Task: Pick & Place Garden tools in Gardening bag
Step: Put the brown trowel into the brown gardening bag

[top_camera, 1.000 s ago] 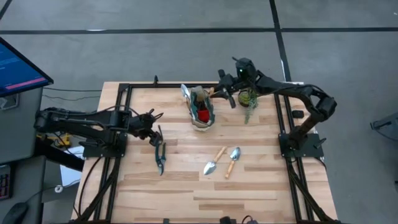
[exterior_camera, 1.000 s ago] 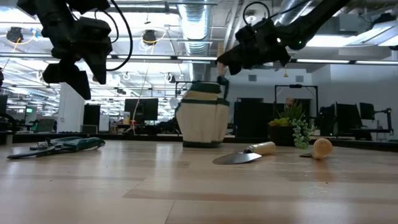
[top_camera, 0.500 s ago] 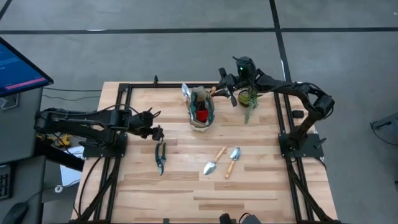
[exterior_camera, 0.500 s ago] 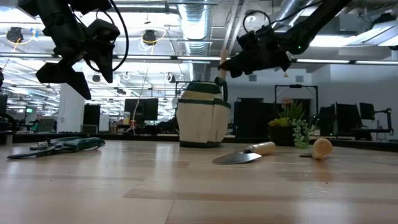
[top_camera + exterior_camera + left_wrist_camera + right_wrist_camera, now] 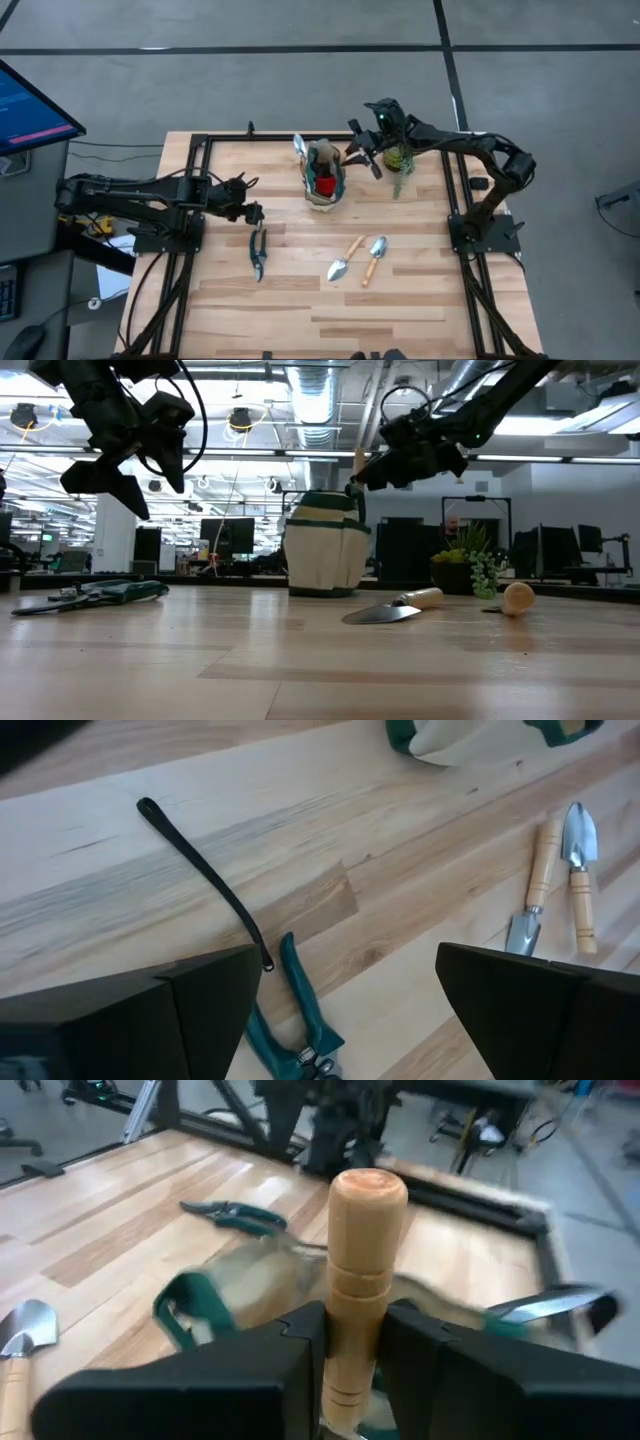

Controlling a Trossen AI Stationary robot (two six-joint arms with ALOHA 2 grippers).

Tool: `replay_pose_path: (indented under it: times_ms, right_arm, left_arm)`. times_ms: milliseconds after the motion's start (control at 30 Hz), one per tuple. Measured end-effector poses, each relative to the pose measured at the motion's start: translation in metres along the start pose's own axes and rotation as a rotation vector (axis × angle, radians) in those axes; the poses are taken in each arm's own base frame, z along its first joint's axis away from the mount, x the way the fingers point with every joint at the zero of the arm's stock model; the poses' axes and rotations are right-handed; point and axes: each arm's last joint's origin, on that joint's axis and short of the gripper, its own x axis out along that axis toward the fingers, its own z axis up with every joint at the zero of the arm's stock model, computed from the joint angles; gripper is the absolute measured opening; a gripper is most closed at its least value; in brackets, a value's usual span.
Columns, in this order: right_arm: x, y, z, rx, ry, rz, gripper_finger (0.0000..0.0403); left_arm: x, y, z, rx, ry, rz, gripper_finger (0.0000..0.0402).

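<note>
Right claw [image 5: 362,152] pinching a wooden tool handle [image 5: 362,1270] just beside the gardening bag [image 5: 324,180].

I see the bag upright at upper centre of the worktop [image 5: 290,300], a red piece [image 5: 326,185] inside it; the handle's tool head is hidden from me, possibly a trowel. My left claw [image 5: 252,200] hangs spread apart at the left of the frame, above the green-handled pruning shears [image 5: 258,249] lying flat on the wood. Two trowels [image 5: 358,260] with light wooden handles lie side by side below the bag, well apart from it. A small potted plant [image 5: 400,160] stands right of the bag.
</note>
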Motion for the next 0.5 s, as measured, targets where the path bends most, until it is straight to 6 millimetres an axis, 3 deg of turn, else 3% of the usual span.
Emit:
replay_pose_path:
  times_ms: [233, 500]
  right_arm:
    - [0.016, -0.004, -0.029, 0.076, 0.04, 0.031, 0.0061]
    - [0.016, -0.003, -0.029, 0.11, 0.049, 0.03, 0.0083]
  left_arm:
    - [0.0, -0.001, 0.0, -0.001, -0.002, -0.006, 0.0294]
    - [0.0, -0.001, 0.0, -0.002, -0.005, -0.012, 0.0294]
